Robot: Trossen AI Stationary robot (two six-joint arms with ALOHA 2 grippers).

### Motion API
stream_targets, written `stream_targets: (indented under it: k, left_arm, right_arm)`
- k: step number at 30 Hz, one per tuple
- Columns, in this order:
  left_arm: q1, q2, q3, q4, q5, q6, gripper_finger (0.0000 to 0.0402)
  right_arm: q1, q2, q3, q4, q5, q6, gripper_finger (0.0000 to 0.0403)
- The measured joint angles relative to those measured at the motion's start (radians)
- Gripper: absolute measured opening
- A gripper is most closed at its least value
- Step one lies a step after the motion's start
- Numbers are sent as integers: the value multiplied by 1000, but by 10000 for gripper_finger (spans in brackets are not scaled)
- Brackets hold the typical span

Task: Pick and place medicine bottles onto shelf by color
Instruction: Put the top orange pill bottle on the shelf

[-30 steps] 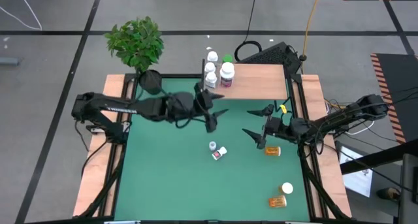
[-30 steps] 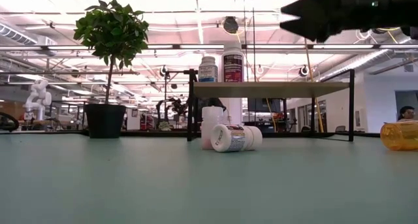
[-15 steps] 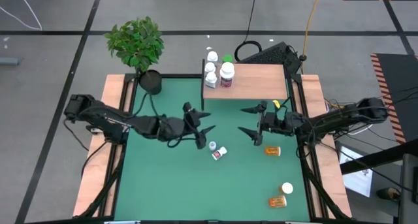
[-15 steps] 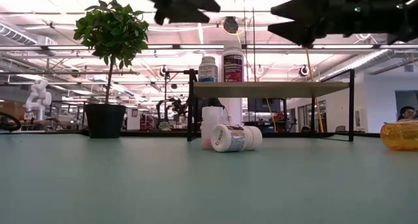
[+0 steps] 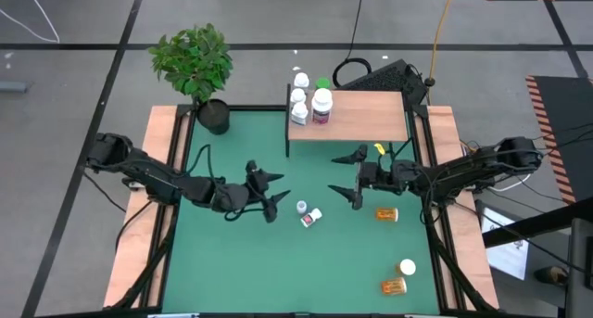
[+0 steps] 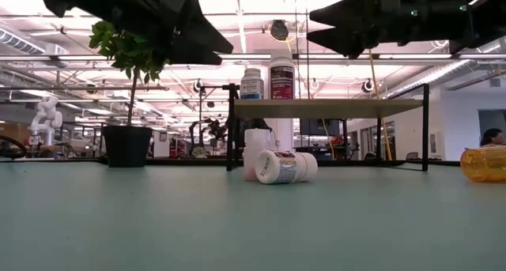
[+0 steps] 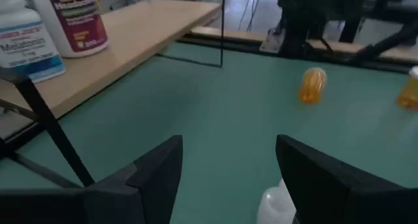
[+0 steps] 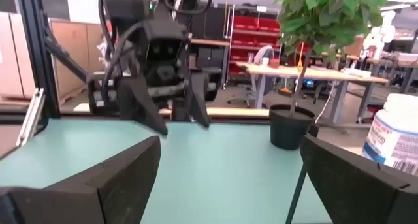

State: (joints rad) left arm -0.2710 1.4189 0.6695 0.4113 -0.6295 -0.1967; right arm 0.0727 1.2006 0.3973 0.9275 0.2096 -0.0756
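From above, the left gripper (image 5: pixel 270 194) hangs spread wide and empty, just left of two white bottles (image 5: pixel 307 212) at mid-mat. The right gripper (image 5: pixel 353 176), also wide open and empty, hangs just right of them, near the shelf (image 5: pixel 361 117).

At table height, one white bottle (image 6: pixel 285 167) lies toppled before the shelf (image 6: pixel 328 107).

High view looks down, low view level; both share the shelf (image 5: pixel 357 115).
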Motion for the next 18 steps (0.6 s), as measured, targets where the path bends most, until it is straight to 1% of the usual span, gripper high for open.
stream_targets:
  k: [3, 7, 18]
  left_arm:
    - [0, 0, -40, 85, -1, 0, 246]
    - [8, 0, -66, 137, -1, 7, 246]
    - [14, 0, -75, 147, 5, 0, 246]
  right_arm:
    - [0, 1, 0, -1, 0, 0, 364]
    - [0, 0, 0, 0, 0, -19, 364]
    - [0, 0, -1, -14, -1, -50, 364]
